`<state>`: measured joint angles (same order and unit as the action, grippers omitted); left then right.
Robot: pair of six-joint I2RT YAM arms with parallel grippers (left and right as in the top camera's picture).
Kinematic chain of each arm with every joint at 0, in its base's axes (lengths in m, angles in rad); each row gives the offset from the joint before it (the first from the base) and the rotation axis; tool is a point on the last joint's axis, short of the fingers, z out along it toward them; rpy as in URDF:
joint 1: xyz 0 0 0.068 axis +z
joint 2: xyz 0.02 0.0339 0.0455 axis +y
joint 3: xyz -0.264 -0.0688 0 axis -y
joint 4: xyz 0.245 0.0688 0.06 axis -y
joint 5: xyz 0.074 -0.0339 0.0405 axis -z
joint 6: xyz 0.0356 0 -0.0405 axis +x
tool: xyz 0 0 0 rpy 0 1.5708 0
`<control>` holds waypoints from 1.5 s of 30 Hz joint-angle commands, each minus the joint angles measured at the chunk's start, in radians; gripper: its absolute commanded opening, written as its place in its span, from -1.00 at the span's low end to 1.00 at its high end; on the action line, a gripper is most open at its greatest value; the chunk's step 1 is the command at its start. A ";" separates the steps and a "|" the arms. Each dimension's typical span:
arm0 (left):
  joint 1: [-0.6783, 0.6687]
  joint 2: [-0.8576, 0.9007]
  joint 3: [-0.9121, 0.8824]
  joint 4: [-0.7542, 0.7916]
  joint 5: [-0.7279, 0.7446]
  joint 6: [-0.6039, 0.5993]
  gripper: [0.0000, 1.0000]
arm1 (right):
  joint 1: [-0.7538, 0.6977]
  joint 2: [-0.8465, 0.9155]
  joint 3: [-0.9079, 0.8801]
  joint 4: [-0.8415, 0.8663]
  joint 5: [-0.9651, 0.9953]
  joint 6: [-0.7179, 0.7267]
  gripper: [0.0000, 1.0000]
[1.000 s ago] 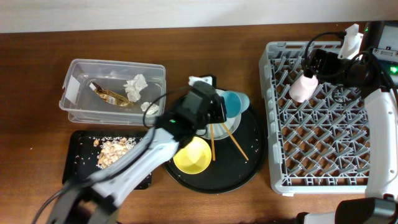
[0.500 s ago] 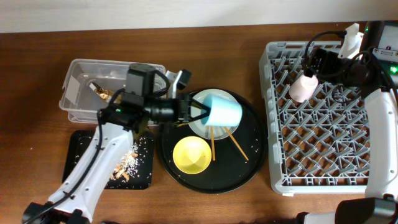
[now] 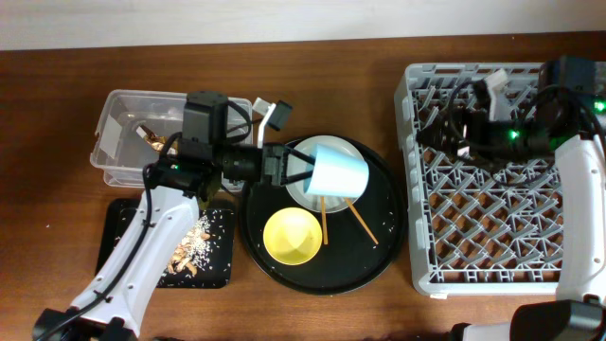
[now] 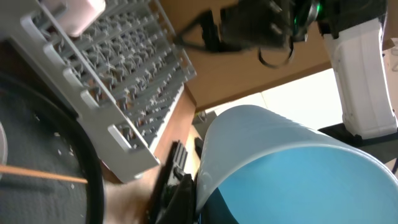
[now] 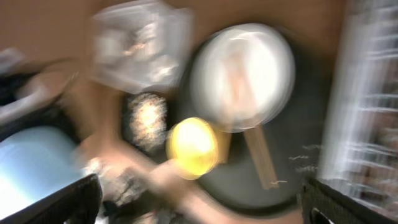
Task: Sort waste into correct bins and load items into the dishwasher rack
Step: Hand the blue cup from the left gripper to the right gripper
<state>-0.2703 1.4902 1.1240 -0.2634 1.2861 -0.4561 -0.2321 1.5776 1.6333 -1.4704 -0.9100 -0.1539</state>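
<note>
The left gripper is clamped on the small blue cup, which hangs on its side mid-frame over the pale plate in the round black tray. I'd judge it 1 light, stiff, smooth plastic cup. A pinch on the wall near the rim suits it, though it could slip. The right gripper stands wide apart and empty over the dishwasher rack, upper right.
</note>
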 commanded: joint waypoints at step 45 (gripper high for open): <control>-0.046 -0.011 0.012 0.154 0.166 -0.082 -0.99 | 0.407 -0.002 -0.008 -0.140 -0.442 -0.574 -0.07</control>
<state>-0.3080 1.4899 1.1240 -0.1070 1.4750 -0.5346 0.1532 1.5776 1.6287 -1.6451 -1.3003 -0.7040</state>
